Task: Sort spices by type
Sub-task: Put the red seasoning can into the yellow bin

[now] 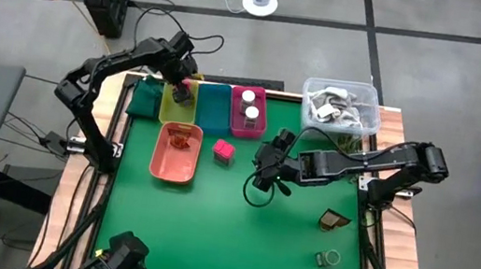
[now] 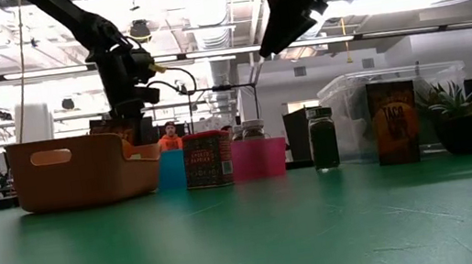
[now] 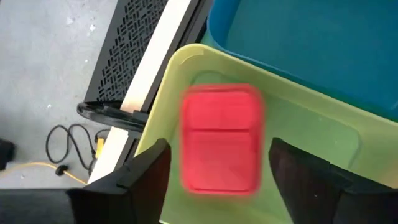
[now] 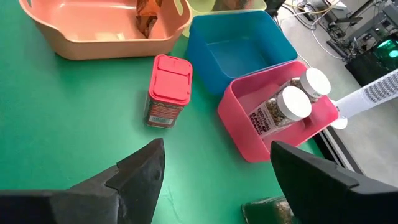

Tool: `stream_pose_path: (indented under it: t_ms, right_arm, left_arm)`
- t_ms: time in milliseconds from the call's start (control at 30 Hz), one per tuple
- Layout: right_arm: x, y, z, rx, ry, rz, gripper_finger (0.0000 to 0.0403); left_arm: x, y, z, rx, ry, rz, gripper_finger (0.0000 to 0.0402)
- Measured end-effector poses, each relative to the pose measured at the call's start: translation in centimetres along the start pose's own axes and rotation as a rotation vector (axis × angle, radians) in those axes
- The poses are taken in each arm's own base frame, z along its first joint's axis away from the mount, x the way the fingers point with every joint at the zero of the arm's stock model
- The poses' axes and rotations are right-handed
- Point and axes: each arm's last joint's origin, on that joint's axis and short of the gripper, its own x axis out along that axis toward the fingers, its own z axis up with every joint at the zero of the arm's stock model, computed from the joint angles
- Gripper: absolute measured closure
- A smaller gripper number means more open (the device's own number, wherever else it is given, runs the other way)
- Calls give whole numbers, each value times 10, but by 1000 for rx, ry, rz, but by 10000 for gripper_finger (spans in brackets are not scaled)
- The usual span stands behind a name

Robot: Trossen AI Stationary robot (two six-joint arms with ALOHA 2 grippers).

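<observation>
Green felt is carrying the sort: the left gripper [image 1: 182, 89], fingers spread, is hovering over the pink box [image 3: 222, 140] in the yellow tray [image 1: 168, 110] at eleven o'clock, risking a knock, while the right gripper [image 1: 266, 165], jaws wide, is hovering well clear of the red-lidded tin [image 4: 166, 89].

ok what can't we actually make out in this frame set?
- Pink box in the yellow tray: blurred in left wrist view; left gripper covers it from above.
- Teal tray: partly behind the red-lidded tin in low view.
- Jar near the table's front: too small to read.
</observation>
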Motion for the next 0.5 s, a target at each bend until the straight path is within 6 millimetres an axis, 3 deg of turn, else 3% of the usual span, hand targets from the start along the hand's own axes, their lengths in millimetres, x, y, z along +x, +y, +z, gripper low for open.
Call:
stream_pose_path:
  t_ms: [167,300,500]
  right_arm:
    - [-1,2,2,-9,-18,7,81]
    - [-2,3,1,-13,-19,9,81]
    - [-2,2,1,-13,-18,8,81]
  left_arm:
    - [0,-6,3,21,5,10,92]
    - [-3,-10,8,85,47,102,80]
    - [-29,-19,31,114,-56,86,79]
